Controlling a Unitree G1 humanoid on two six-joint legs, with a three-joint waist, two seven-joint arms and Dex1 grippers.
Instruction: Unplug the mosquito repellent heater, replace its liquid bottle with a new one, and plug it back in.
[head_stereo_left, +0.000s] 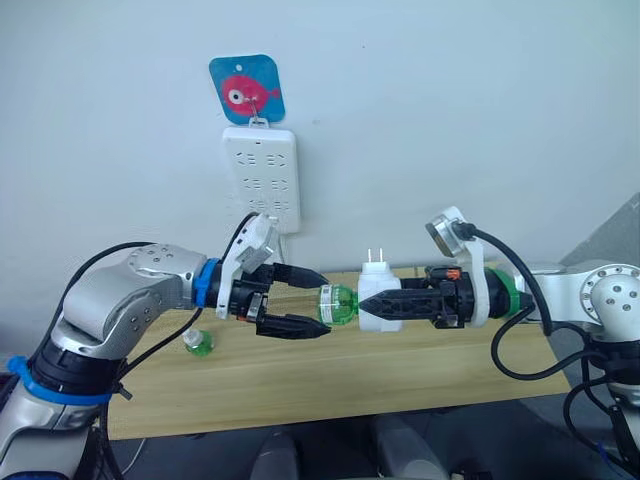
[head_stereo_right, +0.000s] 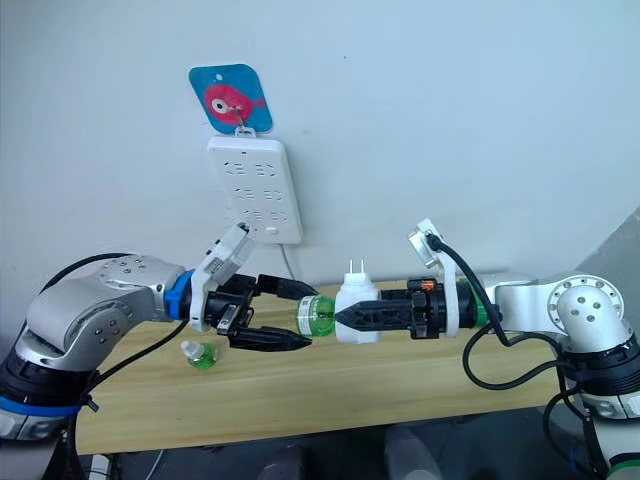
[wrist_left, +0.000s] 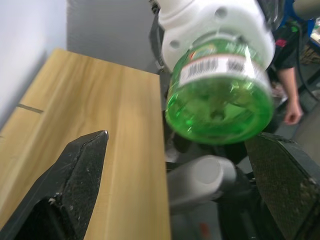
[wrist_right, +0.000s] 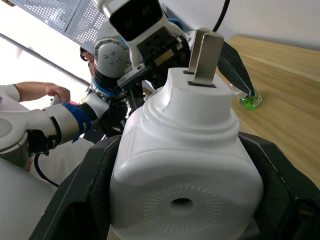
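Observation:
My right gripper (head_stereo_left: 366, 305) is shut on the white mosquito repellent heater (head_stereo_left: 380, 298), held in the air above the table with its two prongs (head_stereo_left: 375, 257) pointing up. A green liquid bottle (head_stereo_left: 338, 304) sticks out of the heater's end toward my left arm. My left gripper (head_stereo_left: 326, 304) is open, one finger above and one below that bottle, with gaps showing in the left wrist view (wrist_left: 177, 140). The new one (head_stereo_left: 200, 343), a small green bottle with a white cap, stands on the table below my left wrist.
A white power strip (head_stereo_left: 261, 175) hangs on the wall under a blue fish sticker (head_stereo_left: 247, 90), above my left gripper. The wooden table (head_stereo_left: 400, 375) runs along the wall. A person's hand (wrist_left: 292, 112) shows beyond the table.

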